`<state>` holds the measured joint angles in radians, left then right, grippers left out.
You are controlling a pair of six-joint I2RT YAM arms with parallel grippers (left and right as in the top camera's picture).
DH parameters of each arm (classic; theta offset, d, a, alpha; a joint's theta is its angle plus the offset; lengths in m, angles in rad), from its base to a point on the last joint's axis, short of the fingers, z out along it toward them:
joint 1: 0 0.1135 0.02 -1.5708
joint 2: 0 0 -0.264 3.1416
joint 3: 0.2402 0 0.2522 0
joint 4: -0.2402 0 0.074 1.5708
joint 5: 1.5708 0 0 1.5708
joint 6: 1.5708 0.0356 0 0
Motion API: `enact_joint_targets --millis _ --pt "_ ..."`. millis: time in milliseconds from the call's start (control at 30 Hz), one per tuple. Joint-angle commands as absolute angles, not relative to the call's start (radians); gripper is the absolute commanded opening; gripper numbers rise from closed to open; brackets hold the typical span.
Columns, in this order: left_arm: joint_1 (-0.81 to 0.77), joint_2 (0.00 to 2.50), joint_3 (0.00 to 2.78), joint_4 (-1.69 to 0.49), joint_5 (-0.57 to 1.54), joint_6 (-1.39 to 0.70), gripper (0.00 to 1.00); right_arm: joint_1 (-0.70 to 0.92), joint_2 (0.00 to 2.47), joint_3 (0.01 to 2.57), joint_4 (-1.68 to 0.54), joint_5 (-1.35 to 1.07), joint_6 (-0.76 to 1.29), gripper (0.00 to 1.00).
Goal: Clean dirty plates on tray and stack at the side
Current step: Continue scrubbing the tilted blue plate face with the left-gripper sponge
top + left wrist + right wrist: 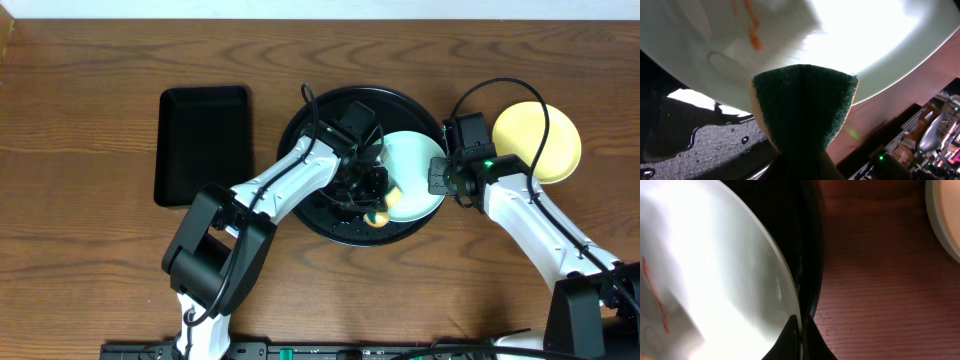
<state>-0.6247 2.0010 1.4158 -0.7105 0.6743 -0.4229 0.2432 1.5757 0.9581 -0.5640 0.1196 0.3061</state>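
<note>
Though the task speaks of plates in the plural, only two can be counted here: one mint plate (418,170) and one yellow plate (540,140). Two trays are in view, a round tray (320,120) at the middle of the table (100,80) and a rectangular tray (205,145) to its left, apart from it. There is one sponge (378,215).

The left gripper (368,192) is closed tight on the sponge, a green scouring face over yellow foam. In the left wrist view the sponge's folded end touches the near rim of the mint plate. The right gripper (799,342) is closed on that same plate, its fingertips pinching the rim at the plate's right edge.

The round tray holds the mint plate over its right side, and orange smears (752,30) run across the plate's face. Water drops (715,145) bead on the tray's glossy black floor. The yellow plate lies outside the tray, on the bare table to the right and a little farther back. The rectangular tray holds nothing.
</note>
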Motion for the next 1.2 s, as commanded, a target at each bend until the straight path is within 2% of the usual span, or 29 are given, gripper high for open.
enact_joint_targets --millis 0,367,700,1167 --pt "-0.621 2.020 1.419 -0.709 0.669 -0.428 0.08 0.237 1.565 0.950 -0.568 0.114 0.299 0.01" --pt "-0.611 2.112 1.419 -0.709 0.724 -0.428 0.07 0.237 1.565 0.950 -0.568 0.114 0.299 0.01" --pt "-0.535 2.115 1.421 -0.707 0.726 -0.428 0.08 0.237 1.565 0.950 -0.568 0.114 0.299 0.01" --pt "-0.548 2.115 1.420 -0.641 0.725 -0.413 0.08 0.237 1.565 0.950 -0.568 0.114 0.299 0.01"
